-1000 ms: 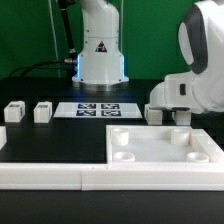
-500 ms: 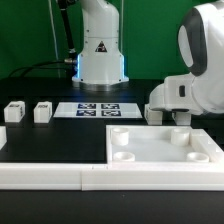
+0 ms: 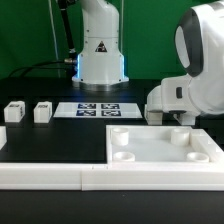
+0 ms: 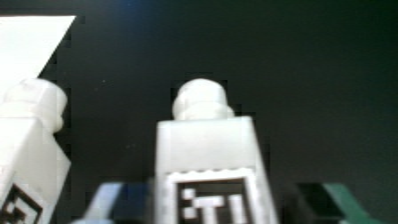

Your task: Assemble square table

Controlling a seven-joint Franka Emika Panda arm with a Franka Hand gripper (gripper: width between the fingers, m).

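Observation:
The white square tabletop (image 3: 165, 142) lies flat at the exterior view's right front, its round corner sockets facing up. Two small white tagged legs (image 3: 15, 112) (image 3: 43, 112) stand at the exterior view's left. My gripper (image 3: 171, 119) hangs low just behind the tabletop's far edge, mostly hidden by the wrist. In the wrist view my gripper (image 4: 214, 200) is open. Its blue finger (image 4: 103, 198) and green finger (image 4: 333, 197) flank a tagged leg (image 4: 208, 145) with gaps on both sides. A second leg (image 4: 27, 140) stands beside it. The marker board's corner (image 4: 36, 45) shows beyond.
The marker board (image 3: 98, 109) lies mid-table in front of the white robot base (image 3: 100, 50). A long white border rail (image 3: 60, 172) runs along the front edge. A green wall stands behind.
The arm's wrist has shifted slightly toward the exterior view's left and lower over the legs behind the tabletop. The leg at the gripper has shifted slightly right.

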